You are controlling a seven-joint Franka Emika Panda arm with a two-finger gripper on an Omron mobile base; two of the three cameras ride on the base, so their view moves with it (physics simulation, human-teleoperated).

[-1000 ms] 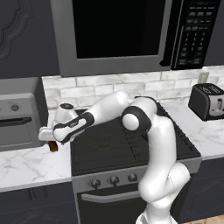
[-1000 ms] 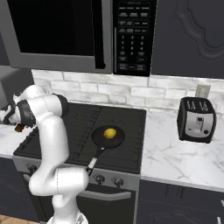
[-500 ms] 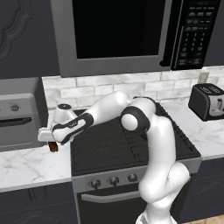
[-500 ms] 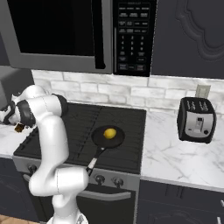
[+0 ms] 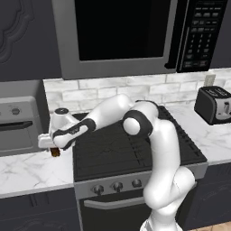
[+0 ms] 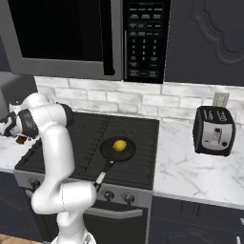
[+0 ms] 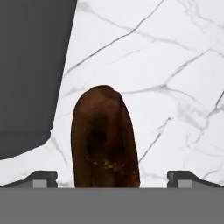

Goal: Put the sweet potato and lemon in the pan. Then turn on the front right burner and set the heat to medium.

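Only the arm has moved slightly since the earlier frame. The stubby, rough brown sweet potato [image 7: 104, 138] lies on the veined marble table [image 7: 175, 87] between the spread fingers of the claw [image 5: 54, 150], which is open. The smooth yellow lemon [image 6: 119, 145] sits in the round black pan [image 6: 110, 152].

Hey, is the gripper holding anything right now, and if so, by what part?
Nothing is gripped yet. The gripper is open, its fingertips standing well clear either side of the sweet potato's near end.
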